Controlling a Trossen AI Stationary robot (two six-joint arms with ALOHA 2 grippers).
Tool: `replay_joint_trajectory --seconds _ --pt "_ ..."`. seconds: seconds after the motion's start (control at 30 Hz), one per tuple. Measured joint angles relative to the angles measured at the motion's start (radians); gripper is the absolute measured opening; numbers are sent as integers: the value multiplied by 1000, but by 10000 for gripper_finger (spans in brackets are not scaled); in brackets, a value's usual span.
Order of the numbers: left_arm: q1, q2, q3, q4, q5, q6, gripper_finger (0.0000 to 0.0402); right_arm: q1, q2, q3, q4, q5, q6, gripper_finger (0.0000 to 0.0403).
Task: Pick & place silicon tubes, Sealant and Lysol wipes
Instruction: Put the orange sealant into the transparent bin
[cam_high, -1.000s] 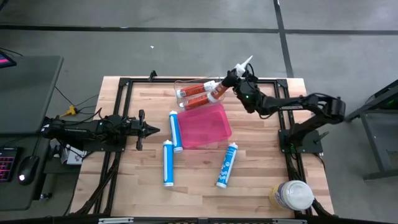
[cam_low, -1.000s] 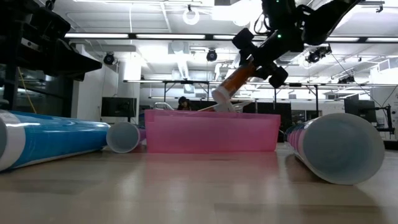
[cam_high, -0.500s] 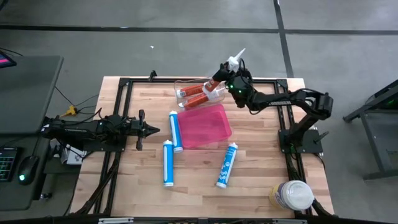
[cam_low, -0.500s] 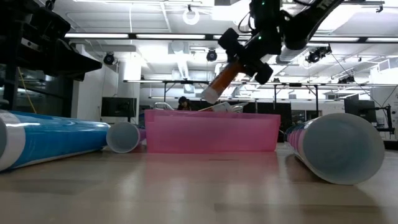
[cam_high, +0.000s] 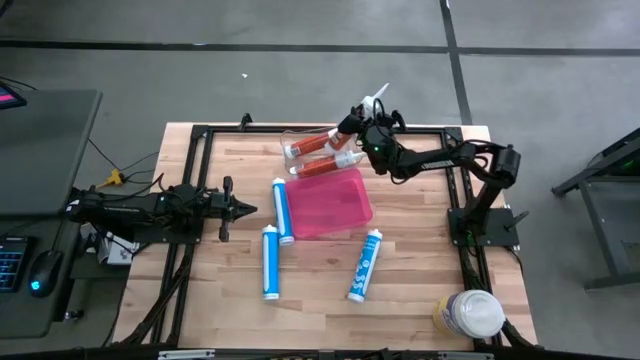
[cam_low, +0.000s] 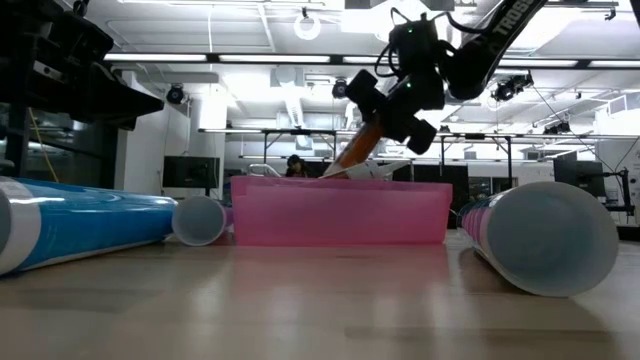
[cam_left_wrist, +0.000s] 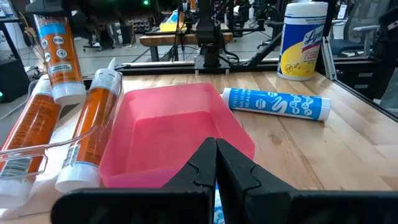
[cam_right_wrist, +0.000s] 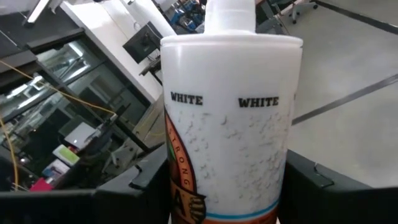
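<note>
My right gripper (cam_high: 366, 131) hangs over the far end of the table, shut on an orange-and-white sealant tube (cam_low: 357, 152). It is just right of a clear tray (cam_high: 292, 140) holding two more orange tubes (cam_high: 318, 153). A pink bin (cam_high: 331, 202) sits mid-table. Three blue-and-white silicone tubes lie flat on the wood: two left of the bin (cam_high: 283, 210) (cam_high: 269, 262) and one nearer (cam_high: 365, 265). The Lysol wipes canister (cam_high: 470, 314) stands at the near right corner. My left gripper (cam_high: 242, 209) waits shut at the left, pointing level toward the bin. My right gripper pinches the tube's round body (cam_right_wrist: 186, 186) between its two fingers (cam_right_wrist: 142, 182), in the half toward the nozzle. The fingers lie across the tube. The tube is lifted clear and tilted: nozzle (cam_high: 378, 96) up and toward the far edge, flat end (cam_low: 345, 166) down toward the tray.
A black frame (cam_high: 200, 140) runs along the table's far and side edges. The right arm's base (cam_high: 485, 225) stands on the right side. Bare wood lies between the bin and the near edge.
My right gripper has carried the orange tube toward the table's left and a little down, closer to the clear tray, rolling somewhat on the way. The tube stays tilted and clear of everything, its lower end now close to the pink bin's rim in the low view.
</note>
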Motion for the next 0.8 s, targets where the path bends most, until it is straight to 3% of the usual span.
replay_joint_trajectory --seconds 0.8 --pt "0 0 0 0 2 0 0 -6 23 -1 -53 -18 186 202"
